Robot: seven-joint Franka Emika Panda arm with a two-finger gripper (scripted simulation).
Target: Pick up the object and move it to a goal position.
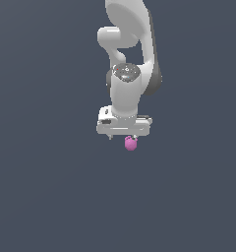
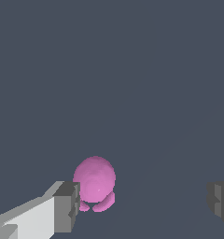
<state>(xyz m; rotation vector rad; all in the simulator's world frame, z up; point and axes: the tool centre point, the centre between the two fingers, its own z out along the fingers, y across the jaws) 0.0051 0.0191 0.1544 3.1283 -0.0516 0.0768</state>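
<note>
From my remote station I note the white arm (image 1: pixel 132 59) hanging downward in the middle of the exterior view, its gripper (image 1: pixel 124 137) pointed at a flat, dark grey-blue surface (image 1: pixel 41 197). The object (image 1: pixel 131 143), a small pink-magenta lump, sits just beneath the gripper body, toward the exterior view's right of its centre line. In the wrist view the gripper (image 2: pixel 142 200) stands wide open: one grey fingertip pad (image 2: pixel 67 205) sits just beside the object (image 2: pixel 94 179), while the other fingertip shows only at the far edge of the frame, well apart from it. The object lies between the two fingers but close against the one pad (whether it actually touches that pad I cannot tell). It is rounded on top, with two small lobes at its lower side. Nothing is clamped; the fingers hold nothing. Whether the object rests on the surface or sits above it I cannot establish from these views.
</note>
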